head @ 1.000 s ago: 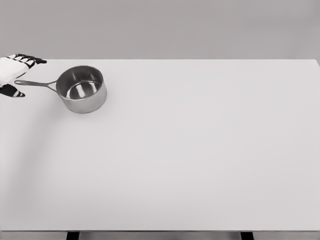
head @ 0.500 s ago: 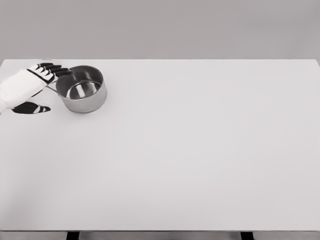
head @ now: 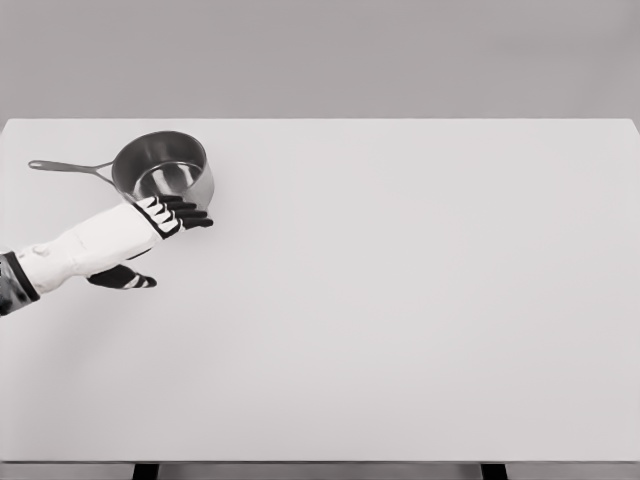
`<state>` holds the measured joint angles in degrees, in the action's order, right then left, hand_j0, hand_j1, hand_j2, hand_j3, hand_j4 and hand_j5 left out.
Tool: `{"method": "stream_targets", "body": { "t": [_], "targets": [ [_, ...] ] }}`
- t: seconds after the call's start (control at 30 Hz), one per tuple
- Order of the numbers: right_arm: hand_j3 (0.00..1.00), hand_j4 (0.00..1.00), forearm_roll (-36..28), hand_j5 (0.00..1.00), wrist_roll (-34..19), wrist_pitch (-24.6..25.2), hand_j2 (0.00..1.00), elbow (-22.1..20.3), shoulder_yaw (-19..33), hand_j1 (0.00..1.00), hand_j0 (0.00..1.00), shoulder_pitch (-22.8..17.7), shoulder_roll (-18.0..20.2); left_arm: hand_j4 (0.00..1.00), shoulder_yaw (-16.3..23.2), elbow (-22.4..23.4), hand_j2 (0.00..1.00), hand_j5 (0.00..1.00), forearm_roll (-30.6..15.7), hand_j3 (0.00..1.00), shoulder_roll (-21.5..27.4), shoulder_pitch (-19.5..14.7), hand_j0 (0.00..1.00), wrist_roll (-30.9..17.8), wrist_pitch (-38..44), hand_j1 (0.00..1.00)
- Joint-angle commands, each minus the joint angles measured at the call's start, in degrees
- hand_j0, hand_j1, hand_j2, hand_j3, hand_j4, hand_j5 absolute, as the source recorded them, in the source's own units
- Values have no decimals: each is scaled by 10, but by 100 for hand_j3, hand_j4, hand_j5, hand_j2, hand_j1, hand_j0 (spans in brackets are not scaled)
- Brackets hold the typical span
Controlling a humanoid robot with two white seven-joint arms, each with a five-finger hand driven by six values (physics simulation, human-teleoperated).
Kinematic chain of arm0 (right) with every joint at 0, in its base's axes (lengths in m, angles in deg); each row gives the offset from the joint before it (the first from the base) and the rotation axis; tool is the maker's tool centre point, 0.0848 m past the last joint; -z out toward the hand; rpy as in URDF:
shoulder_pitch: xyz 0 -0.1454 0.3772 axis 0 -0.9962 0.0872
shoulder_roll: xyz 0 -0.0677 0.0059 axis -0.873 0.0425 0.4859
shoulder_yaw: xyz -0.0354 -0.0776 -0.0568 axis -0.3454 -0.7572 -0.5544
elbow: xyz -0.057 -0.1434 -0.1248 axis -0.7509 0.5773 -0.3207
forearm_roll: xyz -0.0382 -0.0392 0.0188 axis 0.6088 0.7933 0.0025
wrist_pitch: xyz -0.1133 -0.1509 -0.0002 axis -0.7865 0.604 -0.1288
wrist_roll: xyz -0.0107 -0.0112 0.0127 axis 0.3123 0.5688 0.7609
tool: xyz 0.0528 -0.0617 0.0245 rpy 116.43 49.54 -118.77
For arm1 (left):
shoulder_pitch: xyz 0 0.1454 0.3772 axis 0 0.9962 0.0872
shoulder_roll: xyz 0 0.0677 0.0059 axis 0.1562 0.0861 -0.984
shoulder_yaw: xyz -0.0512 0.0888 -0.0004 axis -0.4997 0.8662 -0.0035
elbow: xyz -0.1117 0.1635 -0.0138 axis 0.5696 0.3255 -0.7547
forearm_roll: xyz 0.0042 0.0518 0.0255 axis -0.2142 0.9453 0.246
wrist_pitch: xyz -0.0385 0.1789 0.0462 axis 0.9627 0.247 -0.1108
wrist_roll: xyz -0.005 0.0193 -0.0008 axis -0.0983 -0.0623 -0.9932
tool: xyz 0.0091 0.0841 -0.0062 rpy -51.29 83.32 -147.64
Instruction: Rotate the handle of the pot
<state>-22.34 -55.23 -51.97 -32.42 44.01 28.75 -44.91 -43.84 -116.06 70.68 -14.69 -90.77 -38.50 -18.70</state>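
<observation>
Your left hand (head: 150, 225) is at the near side of the pot (head: 163, 177), fingers (head: 185, 212) straight and spread, holding nothing. The pot sits at the far left of the surface (head: 400, 300), with its handle (head: 68, 167) pointing left. Watch out: if you push the pot's wall, the whole pot may slide away and not turn. The handle is thin, so your fingers could slip off it. Nothing else is nearby, and nothing blocks the way

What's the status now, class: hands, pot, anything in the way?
Left hand open, fingers extended at the pot's near side. Handle points left, ungrasped. Right hand out of view. Nothing blocking on the table.
</observation>
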Motion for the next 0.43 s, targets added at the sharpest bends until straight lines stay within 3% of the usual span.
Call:
{"method": "stream_targets", "body": {
  "t": [0.0,0.4],
  "targets": [
    [100,100,0,100,0,0,100,0,0,100,100,0,0,100,14,-4,100,100,-3,100,-1,0,100,-2,1,100],
    [100,100,0,100,0,0,100,0,0,100,100,0,0,100,15,-10,100,100,11,100,-2,-7,100,-3,1,100]
  ]
}}
